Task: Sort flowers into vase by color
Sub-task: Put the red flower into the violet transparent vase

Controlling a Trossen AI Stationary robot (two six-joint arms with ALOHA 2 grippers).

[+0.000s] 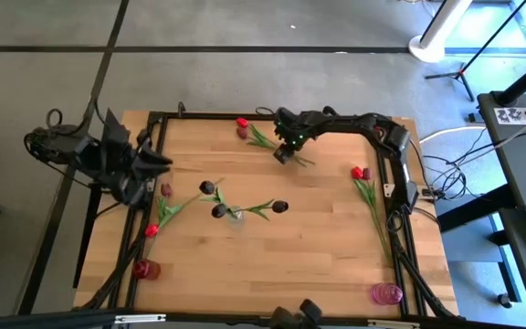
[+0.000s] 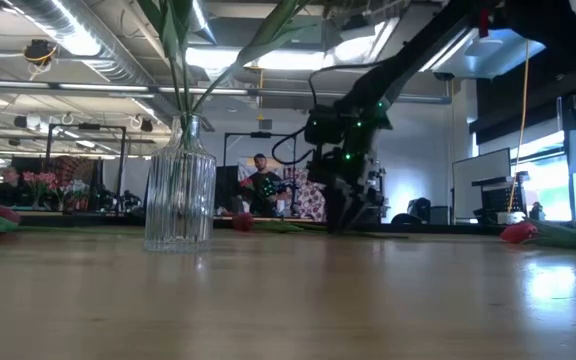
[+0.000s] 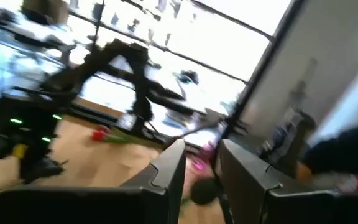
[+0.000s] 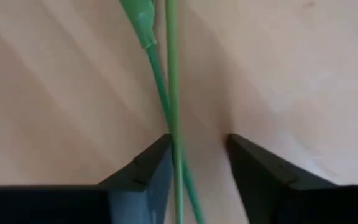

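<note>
Flowers are scattered over the table (image 1: pixel 318 228). The one I'm working is a red tulip (image 1: pixel 243 122) at the far edge, head away from me, stem (image 4: pixel 172 74) trailing toward the middle. Right gripper (image 4: pixel 197 155) is down over that stem, low on its length, so the head clears the fingers and the stalk can go into a vase tail-first. In the wrist view the stem runs between the two fingers, hugging one of them; a leaf stalk (image 4: pixel 146 37) crosses beside it. Jaws are narrowed around the stem with a gap on the other side. I'd call it closing, not clamped yet.

Clear vase (image 1: pixel 235 217) sits mid-table with dark tulips (image 1: pixel 279 206) fanned out of it. A red vase (image 1: pixel 146 269) is at the near left corner, a pink vase (image 1: pixel 386 293) near right. My guess is the red one is the target, which means a long carry across the table.

More red tulips (image 1: pixel 361 173) lie along the right edge and others by the left arm. Left gripper (image 3: pixel 201 168) is moving at the left edge, raised, fingers part open and empty.
</note>
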